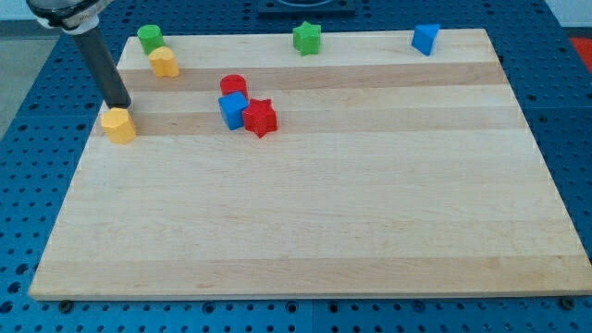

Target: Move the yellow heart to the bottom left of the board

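Here, the camera view shows a pale wooden board (314, 222) lying on a blue perforated counter (573, 111). The dark rod enters from the view's top left, and my tip (121, 105) stands at the board's left edge, touching or just above the top of the yellow hexagon. The arm carries no hand, so no spread or pinch can be told.

The yellow heart sits near the left edge, in the upper third of the board. Between it and the bottom left corner stands the yellow hexagon. Toward the view's top, the heart rests just beside a green block (150, 38) at the top left corner.

To the view's right of the heart, well apart from it, three blocks cluster: a red cylinder (232, 85), a blue cube (233, 110) touching it from below, and a red star (261, 117) against the cube's right side.

Along the top edge stand a green star (307, 38) and, farther right, a blue block (425, 39).
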You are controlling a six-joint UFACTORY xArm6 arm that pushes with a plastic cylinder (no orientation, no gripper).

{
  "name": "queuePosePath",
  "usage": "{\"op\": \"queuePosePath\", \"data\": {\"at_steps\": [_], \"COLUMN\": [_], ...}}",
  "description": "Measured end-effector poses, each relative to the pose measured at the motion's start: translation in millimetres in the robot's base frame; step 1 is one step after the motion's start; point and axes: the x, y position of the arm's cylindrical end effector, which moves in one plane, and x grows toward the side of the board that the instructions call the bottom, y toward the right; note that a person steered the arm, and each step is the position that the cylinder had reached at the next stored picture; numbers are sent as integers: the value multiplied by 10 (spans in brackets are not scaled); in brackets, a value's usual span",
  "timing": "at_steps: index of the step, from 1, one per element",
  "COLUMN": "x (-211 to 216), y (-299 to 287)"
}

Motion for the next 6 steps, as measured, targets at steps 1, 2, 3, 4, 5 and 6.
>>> {"op": "queuePosePath", "data": {"at_steps": [1, 2, 3, 4, 5, 6], "x": [-66, -285, -428, -559, -679, -801], "y": [-93, -93, -93, -93, -20, 116]}}
